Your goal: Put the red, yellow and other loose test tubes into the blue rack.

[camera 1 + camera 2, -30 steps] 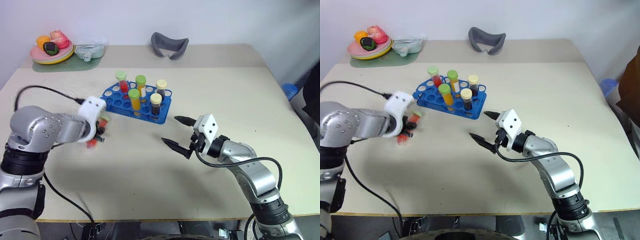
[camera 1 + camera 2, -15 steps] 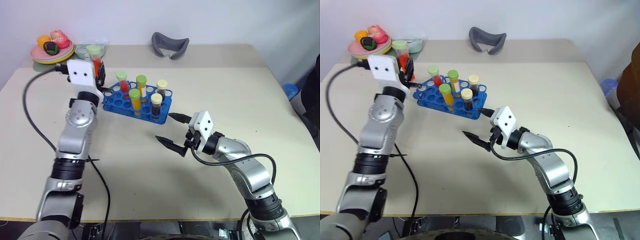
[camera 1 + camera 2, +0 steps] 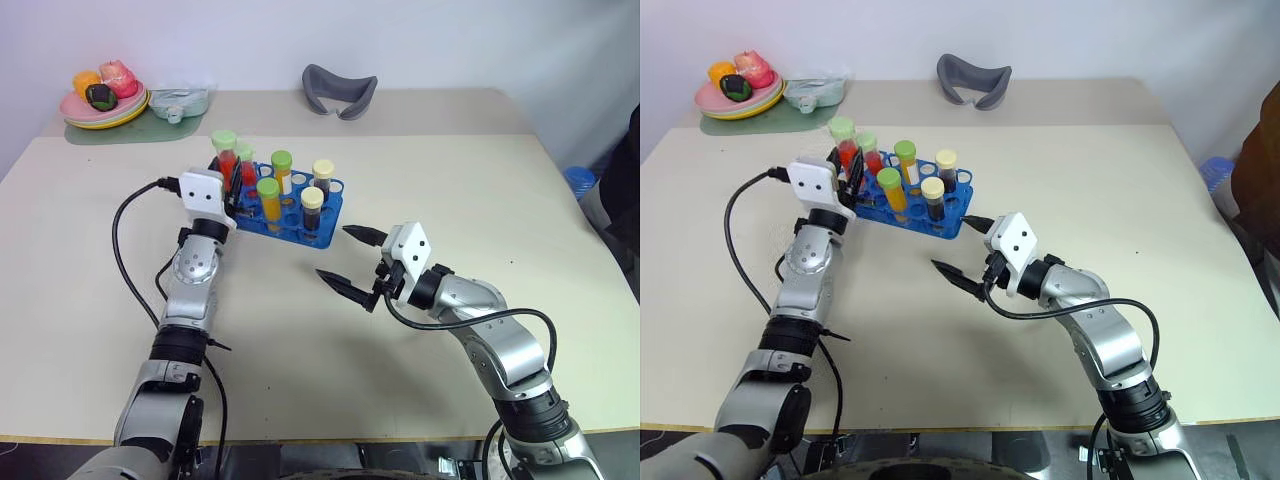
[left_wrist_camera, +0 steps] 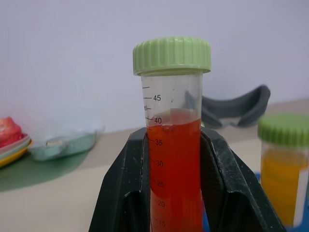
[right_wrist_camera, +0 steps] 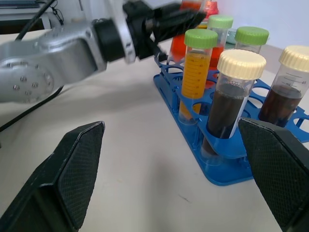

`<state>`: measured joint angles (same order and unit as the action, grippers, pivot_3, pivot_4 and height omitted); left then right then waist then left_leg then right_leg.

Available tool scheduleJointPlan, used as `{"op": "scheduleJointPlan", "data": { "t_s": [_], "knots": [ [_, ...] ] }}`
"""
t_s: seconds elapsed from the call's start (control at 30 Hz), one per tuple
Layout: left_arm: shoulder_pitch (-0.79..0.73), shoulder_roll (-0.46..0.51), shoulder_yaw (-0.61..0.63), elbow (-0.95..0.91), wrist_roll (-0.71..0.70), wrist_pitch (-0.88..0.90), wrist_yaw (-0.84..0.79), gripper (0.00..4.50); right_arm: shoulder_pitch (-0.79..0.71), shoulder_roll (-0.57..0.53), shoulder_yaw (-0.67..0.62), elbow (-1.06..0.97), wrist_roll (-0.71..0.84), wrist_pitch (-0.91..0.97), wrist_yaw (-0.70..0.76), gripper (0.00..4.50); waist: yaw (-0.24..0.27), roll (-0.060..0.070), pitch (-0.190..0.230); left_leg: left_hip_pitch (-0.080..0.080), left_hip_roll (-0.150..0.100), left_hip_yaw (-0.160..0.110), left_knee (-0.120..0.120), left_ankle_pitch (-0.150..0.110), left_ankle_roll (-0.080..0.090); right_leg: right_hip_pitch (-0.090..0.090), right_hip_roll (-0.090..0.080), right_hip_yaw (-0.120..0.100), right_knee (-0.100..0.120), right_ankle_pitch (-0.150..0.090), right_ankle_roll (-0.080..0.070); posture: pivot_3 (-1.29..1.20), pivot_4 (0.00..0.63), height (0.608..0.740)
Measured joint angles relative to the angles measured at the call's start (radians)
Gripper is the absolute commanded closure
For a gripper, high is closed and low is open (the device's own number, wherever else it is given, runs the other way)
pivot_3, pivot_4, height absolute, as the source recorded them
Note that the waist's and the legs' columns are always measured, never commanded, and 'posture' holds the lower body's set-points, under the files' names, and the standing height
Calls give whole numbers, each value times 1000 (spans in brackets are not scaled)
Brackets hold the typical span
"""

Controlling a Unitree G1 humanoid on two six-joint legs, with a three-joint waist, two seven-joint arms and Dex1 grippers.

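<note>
My left gripper (image 3: 232, 176) is shut on a loose test tube (image 3: 226, 156) with red liquid and a pale green cap. It holds the tube upright at the left end of the blue rack (image 3: 283, 227). In the left wrist view the black fingers (image 4: 120, 193) clamp the red tube (image 4: 174, 159) on both sides and hide its bottom. Several capped tubes stand in the rack: red, orange-yellow (image 3: 268, 198) and dark brown (image 3: 312, 208). My right gripper (image 3: 333, 252) hovers open and empty just in front of the rack's right end.
A plate of toy food (image 3: 100, 103) and a pale green dish (image 3: 180, 100) sit at the back left. A grey curved object (image 3: 340, 90) lies at the back centre. Bare tabletop stretches in front of the rack and to the right.
My left arm swung up from the table's left side and then came in to the rack, turning the red tube upright. The right arm has stayed where it was.
</note>
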<state>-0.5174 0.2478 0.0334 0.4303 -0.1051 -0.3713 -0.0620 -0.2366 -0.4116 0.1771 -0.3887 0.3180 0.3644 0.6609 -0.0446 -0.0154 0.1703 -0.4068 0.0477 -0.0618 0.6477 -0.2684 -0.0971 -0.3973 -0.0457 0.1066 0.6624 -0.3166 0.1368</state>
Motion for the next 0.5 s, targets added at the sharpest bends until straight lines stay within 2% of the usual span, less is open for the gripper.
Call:
{"op": "scheduleJointPlan", "data": {
  "t_s": [0.5],
  "knots": [
    [-7,-57,41,97,7,-79,-39,3750,-7,-1,0,0,0,-1,4,0,0,0,0,1,0,0,0,-2,3,1,0,0,0,0,0,0,150,740]
  ]
}}
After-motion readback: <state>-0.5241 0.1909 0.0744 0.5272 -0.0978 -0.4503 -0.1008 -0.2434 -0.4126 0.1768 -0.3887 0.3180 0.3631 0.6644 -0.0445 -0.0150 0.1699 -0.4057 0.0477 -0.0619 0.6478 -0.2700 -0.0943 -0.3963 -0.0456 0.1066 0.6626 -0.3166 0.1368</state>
